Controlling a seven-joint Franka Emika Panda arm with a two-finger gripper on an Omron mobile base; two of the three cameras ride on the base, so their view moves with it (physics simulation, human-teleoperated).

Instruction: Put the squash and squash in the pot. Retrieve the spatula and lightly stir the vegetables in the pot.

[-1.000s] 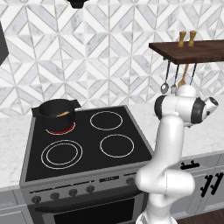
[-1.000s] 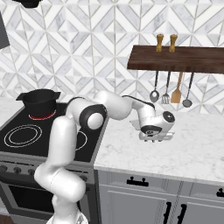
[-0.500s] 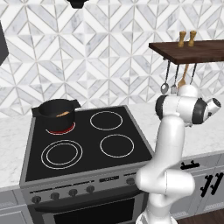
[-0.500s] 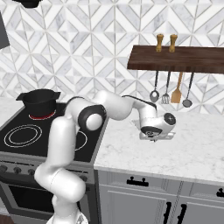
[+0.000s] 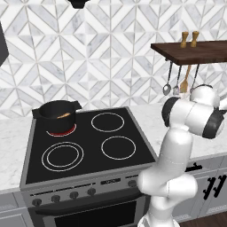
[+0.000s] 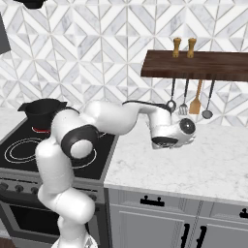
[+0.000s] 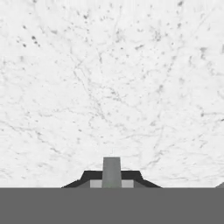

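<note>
The arm has swung back: hand (image 6: 166, 143) still hovers over the marble worktop (image 6: 213, 160), grip unreadable. Pot (image 5: 56, 114) on the stove's back-left burner shows orange squash (image 5: 64, 116); spatula (image 6: 195, 104) unfetched, stirring remains.

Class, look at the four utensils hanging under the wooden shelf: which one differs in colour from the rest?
The wooden-coloured utensil, third from the left in the right base view; its broad orange-tan blade stands apart from the three grey metal utensils beside it.
</note>
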